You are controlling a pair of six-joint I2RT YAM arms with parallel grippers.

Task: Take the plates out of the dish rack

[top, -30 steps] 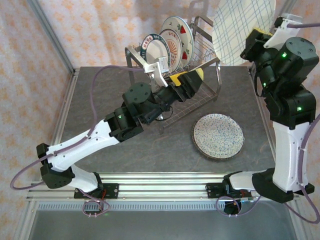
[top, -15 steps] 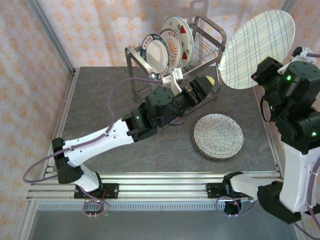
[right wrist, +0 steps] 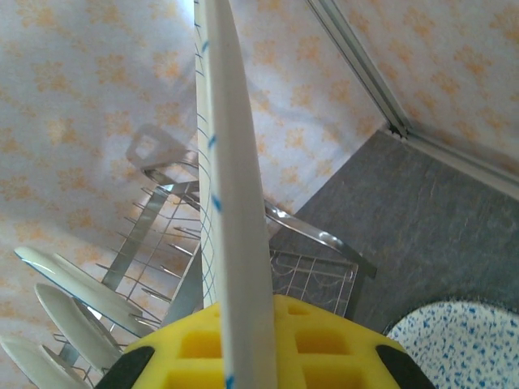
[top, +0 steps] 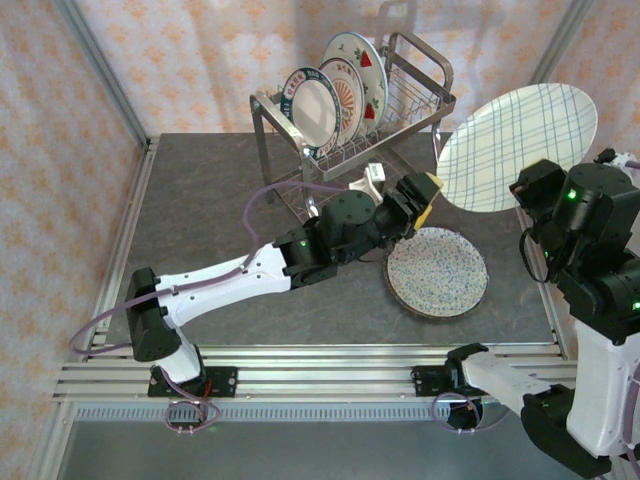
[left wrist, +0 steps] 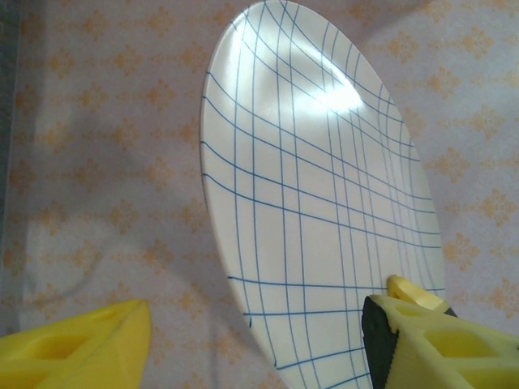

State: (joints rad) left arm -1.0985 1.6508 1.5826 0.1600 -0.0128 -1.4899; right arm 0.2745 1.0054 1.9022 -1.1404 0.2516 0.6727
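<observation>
My right gripper [top: 522,200] is shut on the lower rim of a large white plate with blue plaid lines [top: 515,145], held tilted in the air to the right of the dish rack [top: 400,110]. The right wrist view has that plate [right wrist: 231,162] edge-on between the yellow pads [right wrist: 340,348]. My left gripper [top: 428,195] reaches across to the plate's lower left edge. It stands open, with the plate's rim [left wrist: 324,211] in the gap between its fingers [left wrist: 81,348]. Small white printed plates [top: 310,100] stand upright in the rack's upper tier. A speckled plate [top: 437,271] lies flat on the table.
The silver rack stands at the back middle of the dark grey table [top: 200,220]. Its lower wire shelf [right wrist: 316,284] and upright tines are near the held plate. Patterned walls and a metal frame post [top: 100,70] close in the workspace.
The right arm has lowered and tipped the plaid plate leftward toward the table. The left arm has swung from the rack rightward to the plate's edge, its jaws narrowing.
</observation>
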